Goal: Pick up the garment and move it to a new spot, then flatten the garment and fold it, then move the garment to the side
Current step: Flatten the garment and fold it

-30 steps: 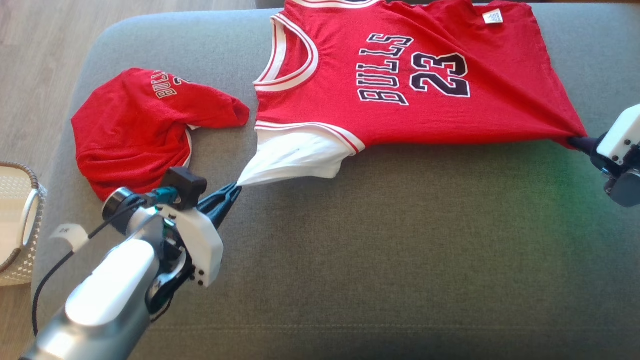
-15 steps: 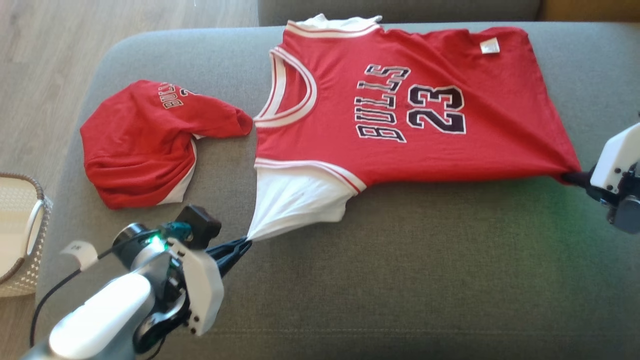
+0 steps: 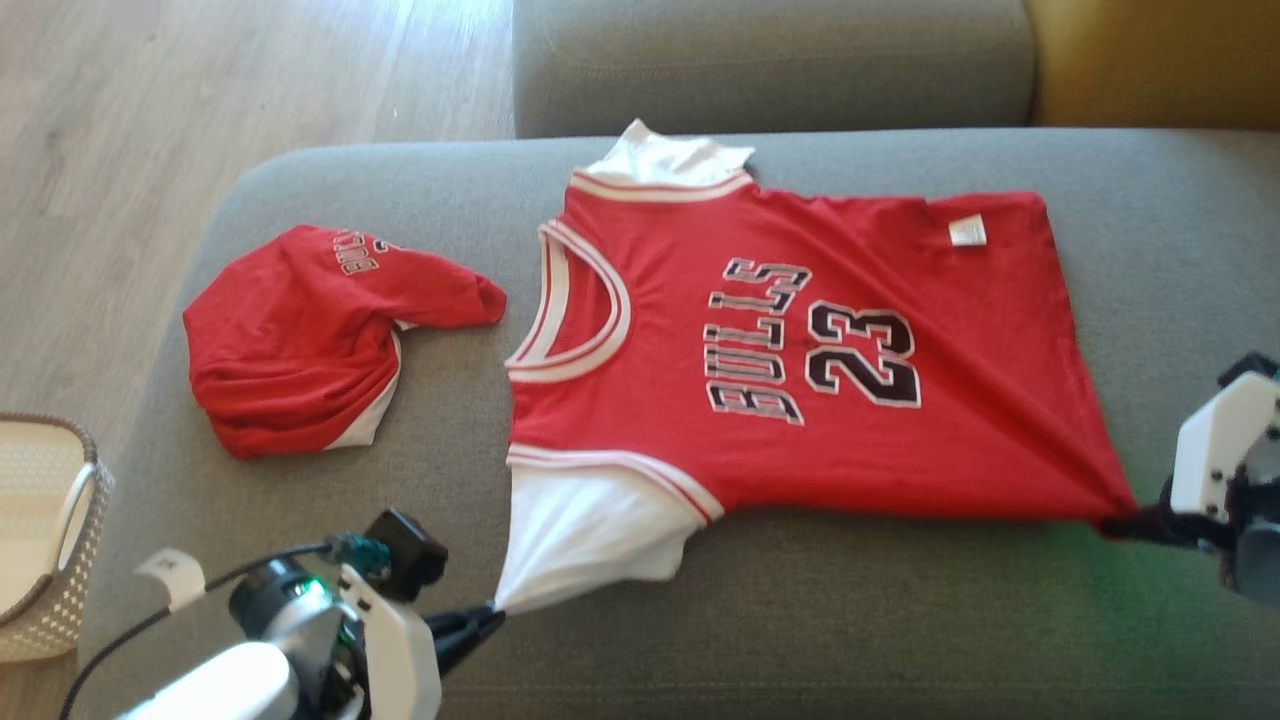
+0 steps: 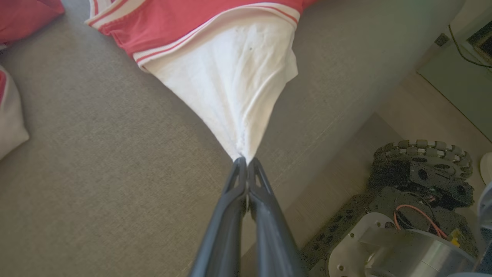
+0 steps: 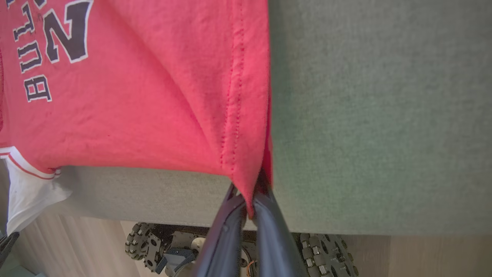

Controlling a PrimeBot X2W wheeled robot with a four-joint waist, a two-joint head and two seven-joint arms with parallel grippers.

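The garment (image 3: 800,350) is a red Bulls 23 jersey with white sleeves, spread flat across the grey sofa seat (image 3: 800,620). My left gripper (image 3: 490,612) is shut on the tip of its near white sleeve (image 4: 234,84), pulled to a point at the fingertips (image 4: 246,163). At the right, my right gripper (image 3: 1120,525) is shut on the jersey's near hem corner (image 5: 246,169), which is drawn tight toward the seat's front edge. The far white sleeve (image 3: 665,155) lies at the back of the seat.
A second red garment (image 3: 300,340) lies bunched on the seat's left end. A white woven basket (image 3: 45,540) stands on the wooden floor at the far left. The sofa backrest (image 3: 770,60) rises behind. My wheeled base (image 4: 419,181) shows below the seat edge.
Both grippers have pulled the jersey toward the seat's front edge, keeping their hold. The head camera has tilted, so the whole scene sits lower in the picture.
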